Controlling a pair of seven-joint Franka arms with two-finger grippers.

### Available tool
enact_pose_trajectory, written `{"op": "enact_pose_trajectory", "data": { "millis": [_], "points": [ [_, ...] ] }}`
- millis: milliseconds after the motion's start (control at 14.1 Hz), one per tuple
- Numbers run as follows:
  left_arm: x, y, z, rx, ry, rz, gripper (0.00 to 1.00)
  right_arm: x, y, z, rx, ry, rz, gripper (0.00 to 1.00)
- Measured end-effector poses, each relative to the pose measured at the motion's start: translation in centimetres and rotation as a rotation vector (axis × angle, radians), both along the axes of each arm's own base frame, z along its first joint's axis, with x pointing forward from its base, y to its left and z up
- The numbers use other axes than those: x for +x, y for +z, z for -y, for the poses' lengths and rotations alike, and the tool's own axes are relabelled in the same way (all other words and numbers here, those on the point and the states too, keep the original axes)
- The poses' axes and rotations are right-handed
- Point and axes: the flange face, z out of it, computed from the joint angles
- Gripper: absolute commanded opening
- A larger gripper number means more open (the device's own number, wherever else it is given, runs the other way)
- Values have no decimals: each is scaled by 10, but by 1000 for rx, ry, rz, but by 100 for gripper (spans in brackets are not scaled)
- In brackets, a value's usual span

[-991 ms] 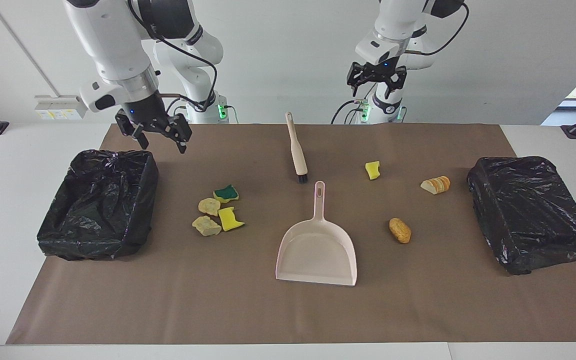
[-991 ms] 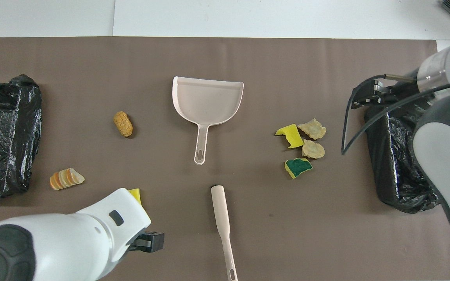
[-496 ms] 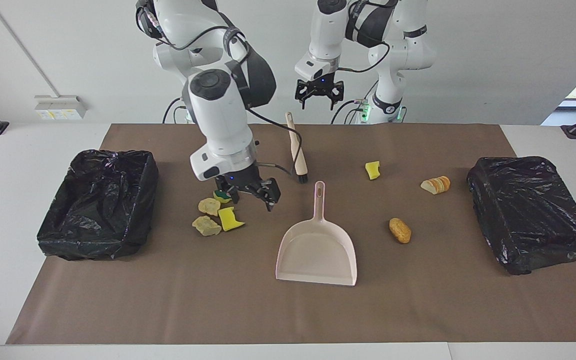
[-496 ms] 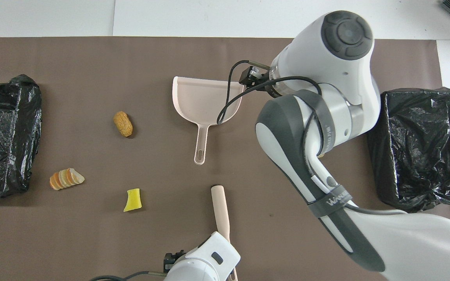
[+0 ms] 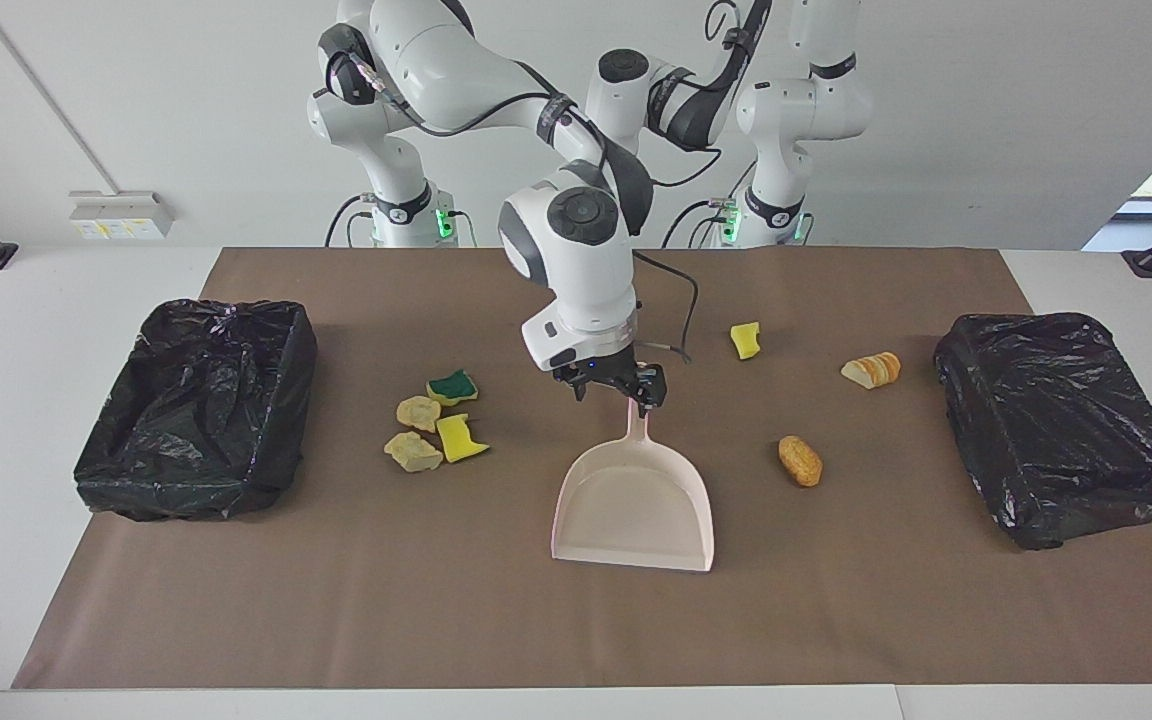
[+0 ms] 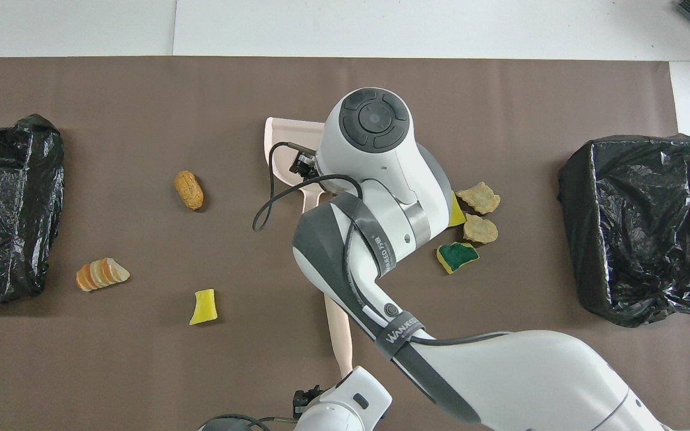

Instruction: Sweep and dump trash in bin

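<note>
The right gripper (image 5: 613, 391) has swung from beside the bin at the right arm's end to the top of the pale pink dustpan's (image 5: 633, 505) handle, its fingers spread either side of it. The left gripper (image 6: 307, 397) has dropped over the beige brush's (image 6: 339, 335) handle end, jaws apart. Two bins lined with black bags stand at the table's ends, one (image 5: 198, 405) at the right arm's end, the other (image 5: 1061, 420) at the left arm's; only liner shows inside.

In the facing view, the trash (image 5: 436, 420) lies on the brown paper:
- **At ten o'clock from the pan:** a green-topped sponge, a yellow sponge and two tan chunks.
- **At one to two o'clock:** a yellow piece, sliced bread and a golden-brown roll.
</note>
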Motion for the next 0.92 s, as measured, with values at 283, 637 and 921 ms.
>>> {"op": "enact_pose_trajectory", "data": {
  "millis": [283,637,921],
  "points": [
    [6,-27,3,-19,5,-85,90,-12,-24,-22,-16,79,-21,100],
    [4,-30,4,-16,-1,-97,18,-21,-39,-32,-40,170,-30,95],
    [4,-31,2,-2,-25,-86,0,-22,-48,-31,-51,244,-35,92]
  ]
}}
